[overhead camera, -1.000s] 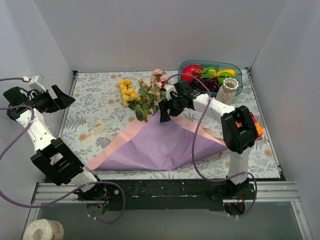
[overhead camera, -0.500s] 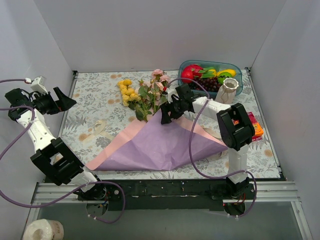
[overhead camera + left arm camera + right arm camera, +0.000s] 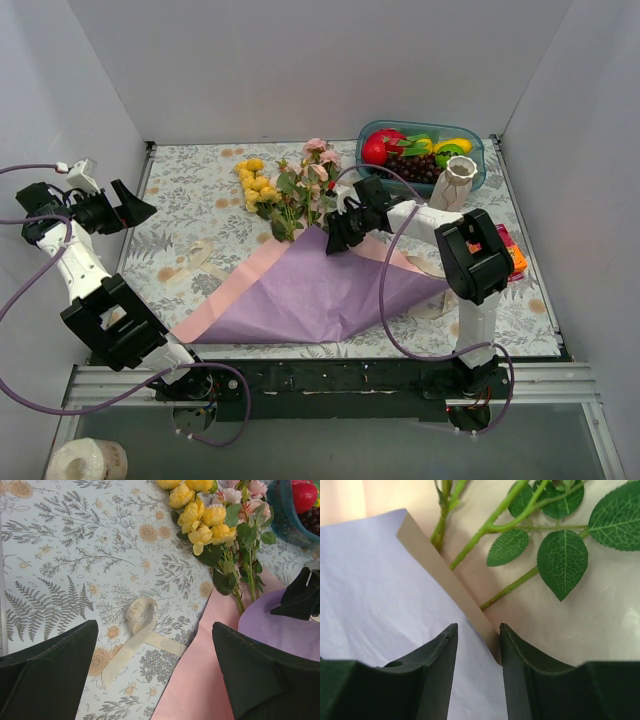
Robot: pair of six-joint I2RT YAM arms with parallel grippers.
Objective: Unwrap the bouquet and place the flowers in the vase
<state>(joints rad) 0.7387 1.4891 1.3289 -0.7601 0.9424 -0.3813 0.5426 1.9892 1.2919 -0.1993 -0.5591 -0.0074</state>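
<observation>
Since right pincer (image 3: 328, 244) dropped lower, jaws half-closed astride purple paper (image 3: 310, 295) edge; left pincer (image 3: 133, 207) wide open.

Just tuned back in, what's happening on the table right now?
The right hand is down at the edge of the purple paper, close to the stems of the flowers. The paper's folded edge sits between its narrowed jaws, but I cannot tell if it is pinched. The left hand hangs open over the left side of the table, holding nothing. The cream ribbon lies loose on the table. The white vase stands by the fruit tub, no flowers in it.
</observation>
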